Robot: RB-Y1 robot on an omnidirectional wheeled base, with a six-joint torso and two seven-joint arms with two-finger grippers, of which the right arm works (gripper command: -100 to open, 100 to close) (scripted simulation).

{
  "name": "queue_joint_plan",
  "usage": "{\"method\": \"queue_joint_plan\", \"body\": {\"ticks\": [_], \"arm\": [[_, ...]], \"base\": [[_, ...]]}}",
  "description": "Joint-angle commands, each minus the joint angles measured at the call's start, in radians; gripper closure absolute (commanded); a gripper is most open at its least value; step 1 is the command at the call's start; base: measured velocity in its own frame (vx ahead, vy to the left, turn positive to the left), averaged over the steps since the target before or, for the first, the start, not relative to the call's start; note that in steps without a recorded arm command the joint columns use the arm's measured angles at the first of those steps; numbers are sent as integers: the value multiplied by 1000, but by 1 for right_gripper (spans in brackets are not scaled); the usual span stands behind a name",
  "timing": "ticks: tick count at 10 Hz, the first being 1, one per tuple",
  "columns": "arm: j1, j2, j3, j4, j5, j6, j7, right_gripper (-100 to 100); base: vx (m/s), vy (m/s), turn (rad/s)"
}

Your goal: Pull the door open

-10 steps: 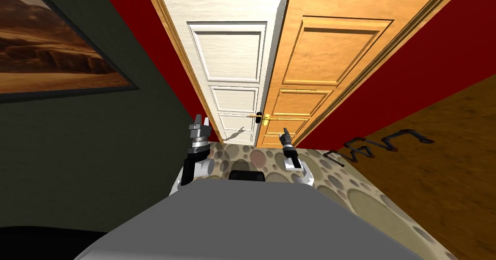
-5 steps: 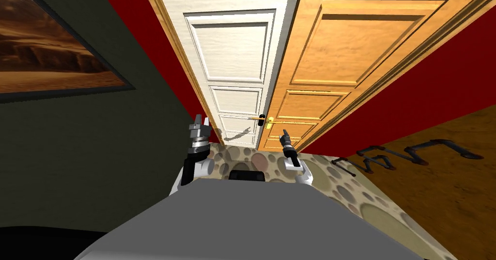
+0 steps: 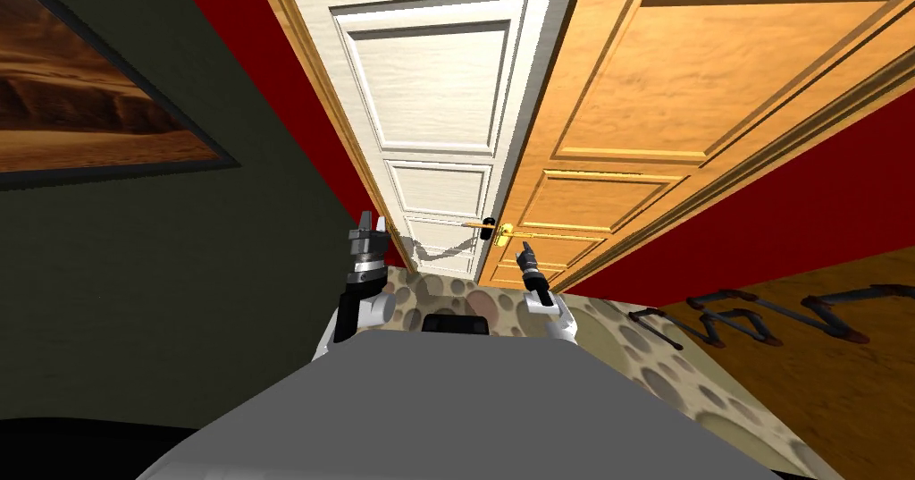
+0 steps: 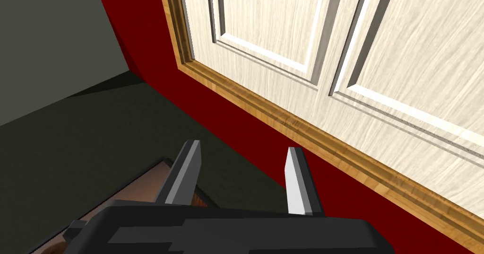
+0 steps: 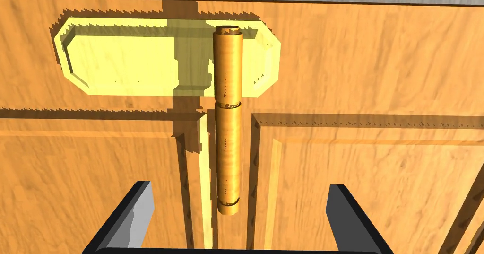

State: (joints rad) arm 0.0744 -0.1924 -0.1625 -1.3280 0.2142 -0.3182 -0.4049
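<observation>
An orange wooden door (image 3: 643, 99) meets a white panelled door (image 3: 438, 117) at an edge straight ahead. A brass lever handle (image 3: 505, 231) on a yellow plate (image 5: 123, 62) sits on the orange door, with a black knob (image 3: 488, 226) beside it on the white side. My right gripper (image 3: 525, 249) is just below the handle. In the right wrist view the lever (image 5: 228, 118) points toward the hand, and its free end lies between the open fingers (image 5: 137, 213) without touching them. My left gripper (image 3: 369, 226) is raised and open by the white door's wooden frame (image 4: 283, 118).
A dark wall with a framed landscape picture (image 3: 89, 99) is close on my left. Red wall (image 3: 804, 197) flanks both door frames. A pebble-patterned floor (image 3: 625, 341) lies underfoot, and dark bent metal pieces (image 3: 759, 309) are on the brown wall to the right.
I have moved closer to the doors, which now look larger. The right gripper has closed in under the brass handle. The left arm keeps its pose.
</observation>
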Motion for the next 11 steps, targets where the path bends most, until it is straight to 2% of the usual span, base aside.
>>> {"method": "queue_joint_plan", "body": {"ticks": [1,2,3,4,6,8,10,11], "arm": [[0,0,0,0,0,0,0,-100],[5,-34,-32,35,-16,-12,-12,-100],[6,-42,-39,43,-20,-15,-15,-100],[9,-68,-63,70,-34,-26,-24,-100],[10,-84,-77,87,-43,-34,-30,-100],[4,-114,-98,122,-60,-52,-43,-100],[-9,-117,-92,130,-64,-63,-48,-100],[-3,-115,-94,122,-62,-56,-46,-100]], "base": [[62,-17,8],[60,1,100],[77,1,68],[105,-3,95],[97,-16,61],[126,-1,129],[202,24,184],[81,27,19]]}}
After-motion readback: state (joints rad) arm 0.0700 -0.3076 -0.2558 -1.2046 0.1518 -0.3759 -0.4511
